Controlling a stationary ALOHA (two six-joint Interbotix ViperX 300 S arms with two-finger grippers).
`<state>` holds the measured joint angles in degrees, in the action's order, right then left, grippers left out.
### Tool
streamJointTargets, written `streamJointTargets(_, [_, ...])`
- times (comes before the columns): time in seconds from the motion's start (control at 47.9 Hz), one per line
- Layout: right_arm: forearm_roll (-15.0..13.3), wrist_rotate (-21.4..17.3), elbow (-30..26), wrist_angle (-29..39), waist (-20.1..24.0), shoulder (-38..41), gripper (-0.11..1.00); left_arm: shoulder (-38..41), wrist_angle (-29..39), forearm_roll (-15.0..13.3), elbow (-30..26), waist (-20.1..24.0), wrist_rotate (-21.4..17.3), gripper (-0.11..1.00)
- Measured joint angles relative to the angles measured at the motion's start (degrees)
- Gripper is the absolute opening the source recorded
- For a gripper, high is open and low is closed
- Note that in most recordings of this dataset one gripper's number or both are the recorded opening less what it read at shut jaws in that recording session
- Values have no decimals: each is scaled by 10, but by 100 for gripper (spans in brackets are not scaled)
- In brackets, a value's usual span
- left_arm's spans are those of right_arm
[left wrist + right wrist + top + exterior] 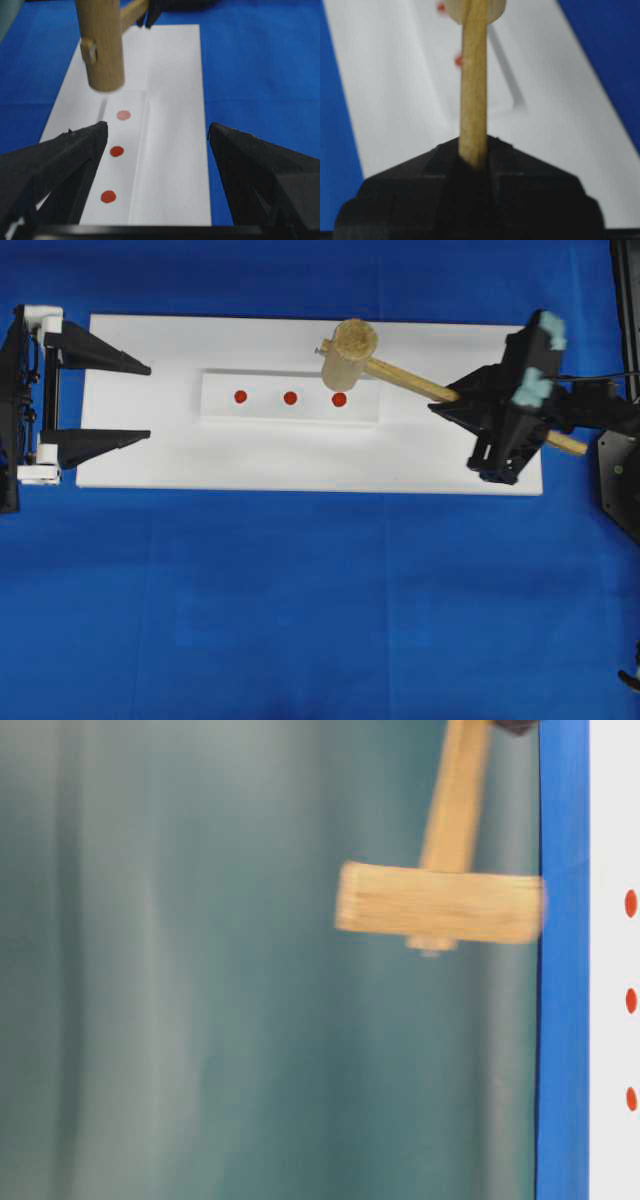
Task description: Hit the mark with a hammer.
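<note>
The hammer is a light-brown wooden mallet. Its thick head [348, 352] hangs in the air over the white board, just behind the rightmost of three red marks [339, 399]. My right gripper [447, 400] is shut on the flat handle [410, 380], which runs straight out from its jaws in the right wrist view [473, 90]. In the left wrist view the head [102, 45] floats above the far mark [123, 115]. My left gripper [150, 400] stands open at the board's left end with nothing between its fingers [75, 150].
The marks sit in a row on a raised white strip [220, 410] in the middle of a white board [150, 460]. The board lies on a blue cloth [300, 620]. The handle's end [572, 445] sticks out past my right gripper.
</note>
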<state>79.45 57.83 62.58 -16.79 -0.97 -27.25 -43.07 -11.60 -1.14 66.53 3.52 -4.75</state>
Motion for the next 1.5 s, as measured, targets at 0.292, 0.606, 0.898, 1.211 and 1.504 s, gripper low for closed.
streamJointTargets(0.292, [-1,2,-2,11,0,3,2,0,1,0,0,1,0,80])
streamJointTargets(0.606, [-4,3,-56,36,4,64,2,1,0,0,0,1,0,79])
streamJointTargets(0.898, [-15,3,-138,44,22,150,2,2,1,0,0,1,0,79])
streamJointTargets(1.211, [-27,4,-214,48,25,219,2,3,1,0,0,1,0,80])
streamJointTargets(1.504, [-36,4,-238,58,29,237,2,2,1,-1,0,1,0,80])
